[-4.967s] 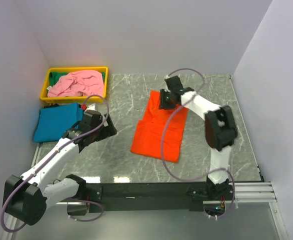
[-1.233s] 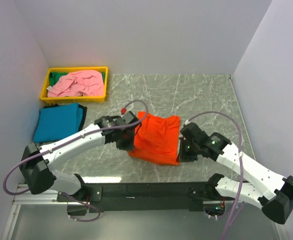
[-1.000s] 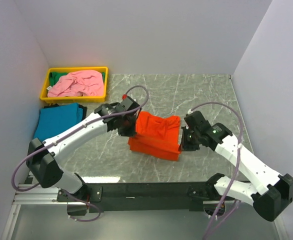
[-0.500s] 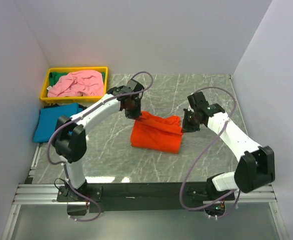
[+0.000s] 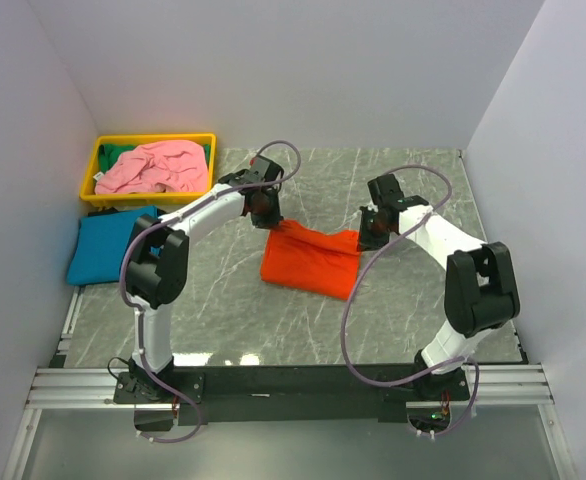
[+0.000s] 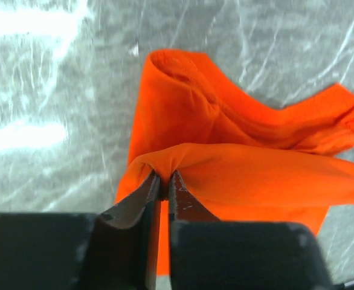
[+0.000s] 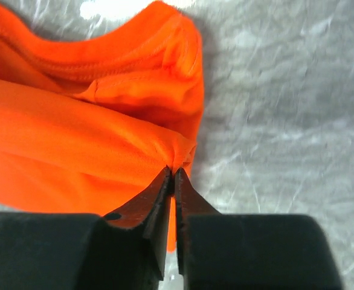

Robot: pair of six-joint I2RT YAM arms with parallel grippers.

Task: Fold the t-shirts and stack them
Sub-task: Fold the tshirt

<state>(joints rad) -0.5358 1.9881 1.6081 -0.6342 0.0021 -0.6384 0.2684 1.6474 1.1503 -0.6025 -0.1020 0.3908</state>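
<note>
The orange t-shirt (image 5: 308, 265) lies folded over itself in the middle of the table. My left gripper (image 5: 271, 222) pinches its far left corner, and the left wrist view shows the jaws (image 6: 164, 175) nearly together with a fold of orange cloth (image 6: 255, 175) between the tips. My right gripper (image 5: 368, 232) pinches the far right corner the same way (image 7: 172, 171), with the cloth (image 7: 74, 139) bunched at its tips. The teal t-shirt (image 5: 113, 245) lies folded at the left edge. The pink t-shirt (image 5: 153, 167) sits crumpled in the tray.
A yellow tray (image 5: 153, 139) stands at the back left corner, with a bit of green cloth under the pink shirt. White walls close in the left, back and right sides. Grey marble tabletop (image 5: 413, 300) surrounds the orange shirt.
Both grippers have carried the orange shirt's near edge away from the arm bases to its far edge, folding it in half. Their jaws have closed on it.
</note>
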